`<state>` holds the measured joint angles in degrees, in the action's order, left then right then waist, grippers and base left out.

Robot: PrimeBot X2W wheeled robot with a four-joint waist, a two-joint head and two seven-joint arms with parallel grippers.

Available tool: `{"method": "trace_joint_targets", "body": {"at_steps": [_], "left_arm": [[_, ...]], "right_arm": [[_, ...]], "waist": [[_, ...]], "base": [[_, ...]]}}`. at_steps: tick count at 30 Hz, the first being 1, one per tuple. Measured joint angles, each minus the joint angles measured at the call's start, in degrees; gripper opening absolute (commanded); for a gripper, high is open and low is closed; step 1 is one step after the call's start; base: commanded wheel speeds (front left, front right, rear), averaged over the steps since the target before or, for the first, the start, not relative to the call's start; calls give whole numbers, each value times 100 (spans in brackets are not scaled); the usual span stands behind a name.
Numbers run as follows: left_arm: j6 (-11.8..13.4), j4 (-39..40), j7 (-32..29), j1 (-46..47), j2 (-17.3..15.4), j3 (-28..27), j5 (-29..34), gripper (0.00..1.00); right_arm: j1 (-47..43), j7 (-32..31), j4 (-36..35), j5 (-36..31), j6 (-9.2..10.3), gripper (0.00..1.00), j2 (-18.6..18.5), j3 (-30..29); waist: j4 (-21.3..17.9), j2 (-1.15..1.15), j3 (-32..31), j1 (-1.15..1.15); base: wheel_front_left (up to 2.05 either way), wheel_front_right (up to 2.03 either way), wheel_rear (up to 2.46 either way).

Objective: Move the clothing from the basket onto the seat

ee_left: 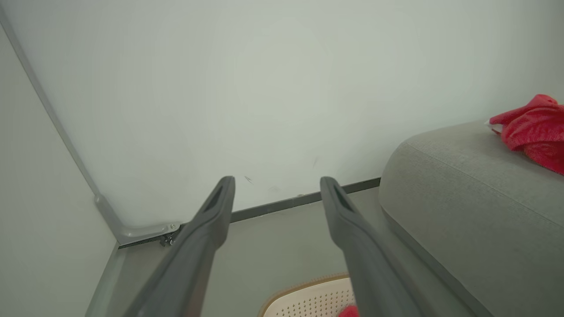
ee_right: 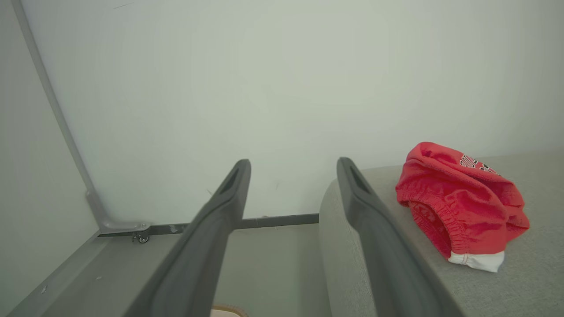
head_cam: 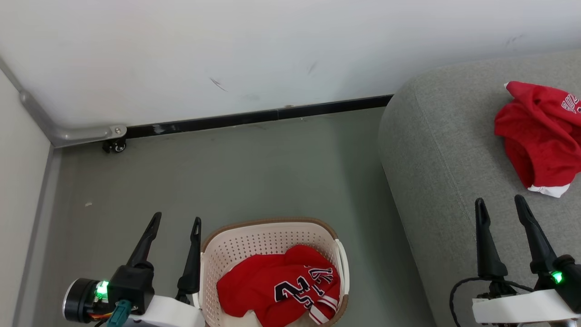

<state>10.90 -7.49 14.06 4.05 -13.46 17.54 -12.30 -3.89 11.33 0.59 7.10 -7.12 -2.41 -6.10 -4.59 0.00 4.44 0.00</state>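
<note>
Jersey (head_cam: 268, 284) in basket (head_cam: 265, 237), lettering upward

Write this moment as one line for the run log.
shorts: on seat | jersey: in basket | left gripper: open, empty | right gripper: open, empty

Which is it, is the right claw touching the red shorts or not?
Apart. The head view shows bare grey seat fabric between the red shorts and the fingertips of the open right gripper.

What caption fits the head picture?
Red jersey in the basket, red shorts on the grey seat, left gripper and right gripper open.
</note>
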Motion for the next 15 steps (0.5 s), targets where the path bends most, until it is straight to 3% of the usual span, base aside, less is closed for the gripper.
{"method": "trace_joint_targets", "body": {"at_steps": [15], "left_arm": [[-330,-371,-149,597,20,414,278,100]], "right_arm": [[-35,63,-610,175,0,100,19,-133]], "waist": [[-282,0,704,0]], "base": [[0,0,0]]}}
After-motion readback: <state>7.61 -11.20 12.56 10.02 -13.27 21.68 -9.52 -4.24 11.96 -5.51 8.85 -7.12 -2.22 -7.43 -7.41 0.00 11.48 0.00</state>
